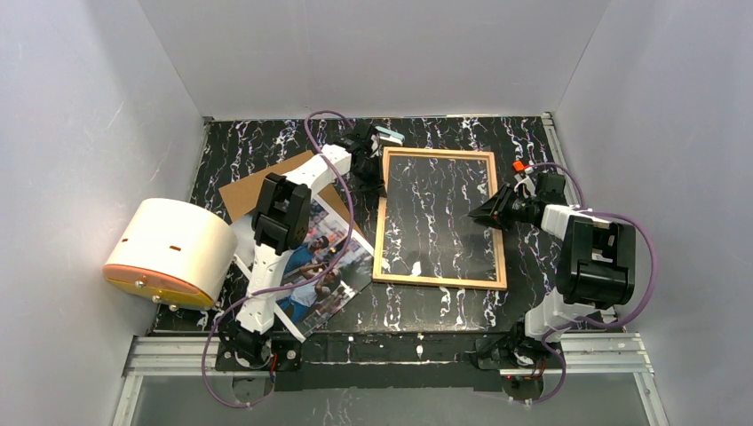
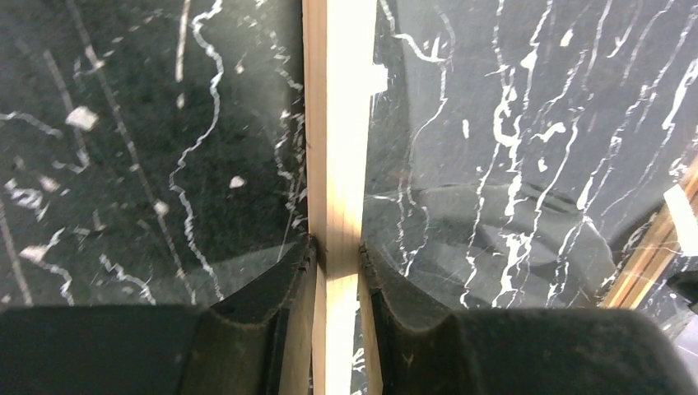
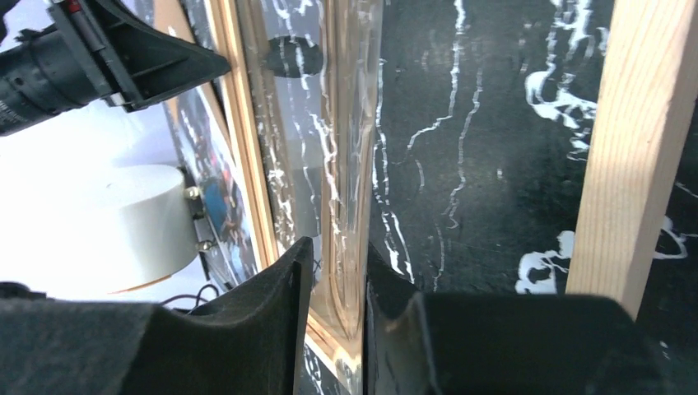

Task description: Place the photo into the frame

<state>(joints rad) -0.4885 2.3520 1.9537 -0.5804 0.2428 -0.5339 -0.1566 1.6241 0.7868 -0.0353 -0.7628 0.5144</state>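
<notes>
From above, the frame [image 1: 439, 282] lies on the counter [image 1: 462, 133]. The photo [image 1: 333, 271] lies just to its left, partly under the left arm, so it is not in the frame yet. A brown board [image 1: 257, 188] sits behind the photo. The left gripper [image 1: 366, 173] is at the frame's left side. The right gripper [image 1: 487, 213] is at its right side.

The left wrist view shows the left gripper pinched tight on the wood edge.

In the right wrist view, the right gripper is at a clear sheet.

I think this step is getting the frame ready. Next, one gripper must let go and fetch the flat, slippery photo.
</notes>
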